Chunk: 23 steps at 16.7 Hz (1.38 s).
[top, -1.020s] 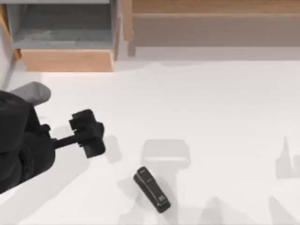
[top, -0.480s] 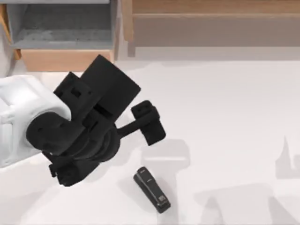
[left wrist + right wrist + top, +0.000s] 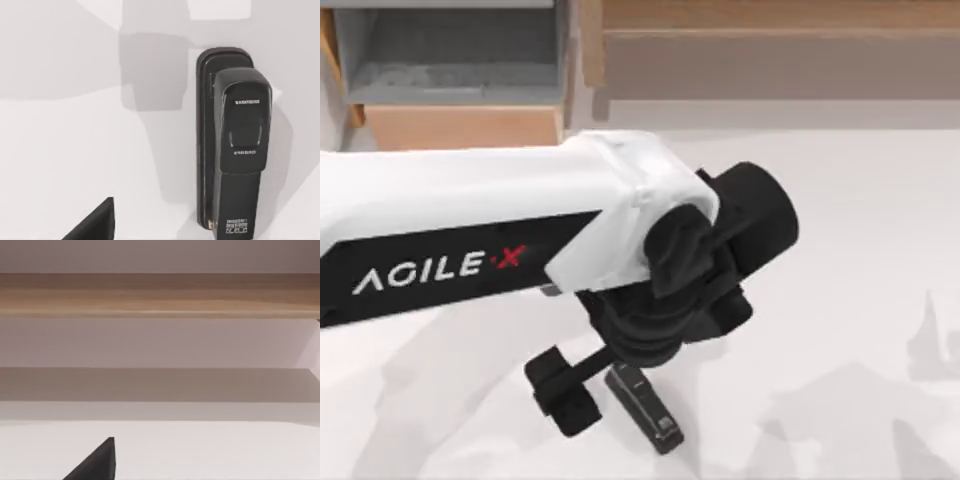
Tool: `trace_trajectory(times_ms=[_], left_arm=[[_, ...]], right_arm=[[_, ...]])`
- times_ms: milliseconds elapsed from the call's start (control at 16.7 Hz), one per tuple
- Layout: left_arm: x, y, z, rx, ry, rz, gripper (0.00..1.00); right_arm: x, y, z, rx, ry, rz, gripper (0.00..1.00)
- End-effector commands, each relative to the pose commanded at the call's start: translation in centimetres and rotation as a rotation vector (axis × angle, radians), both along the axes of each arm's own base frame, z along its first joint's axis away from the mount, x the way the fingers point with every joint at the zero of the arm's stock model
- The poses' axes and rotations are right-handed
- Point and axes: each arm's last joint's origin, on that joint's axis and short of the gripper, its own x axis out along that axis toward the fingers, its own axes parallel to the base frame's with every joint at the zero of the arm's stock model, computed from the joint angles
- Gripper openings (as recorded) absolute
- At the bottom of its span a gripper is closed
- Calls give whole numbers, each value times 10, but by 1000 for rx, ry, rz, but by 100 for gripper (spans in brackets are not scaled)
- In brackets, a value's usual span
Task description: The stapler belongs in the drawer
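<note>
Bright, even light all over the white table [image 3: 840, 250], flat and rendered, no glare anywhere. Soft grey shadows spread across it in the top view, broad and blurry-edged, with fainter shapes near the right edge. Under the left arm [image 3: 470, 240] the shade pools darker. The picture is a touch soft, edges slightly smeared. In the left wrist view the stapler [image 3: 235, 145] sits crisp, a blocky grey shadow falling beside it. In the right wrist view the wooden shelf unit [image 3: 160, 295] casts a long, even band of shade beneath itself.
</note>
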Motion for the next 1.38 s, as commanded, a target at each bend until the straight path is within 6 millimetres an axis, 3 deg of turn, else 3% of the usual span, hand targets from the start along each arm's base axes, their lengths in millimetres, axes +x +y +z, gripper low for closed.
trace_trajectory(times_ms=[240,720,1200,1380], left_arm=[[1,-18,-9,57,24,52,100],[3,-17,-10,57,25,55,100],[12,-12,-72,50,20,52,100],[12,-10,-77,57,24,52,100]], right_arm=[[0,0,0,0,0,0,100],[0,0,0,0,0,0,100],[0,0,0,0,0,0,100],[0,0,0,0,0,0,100]])
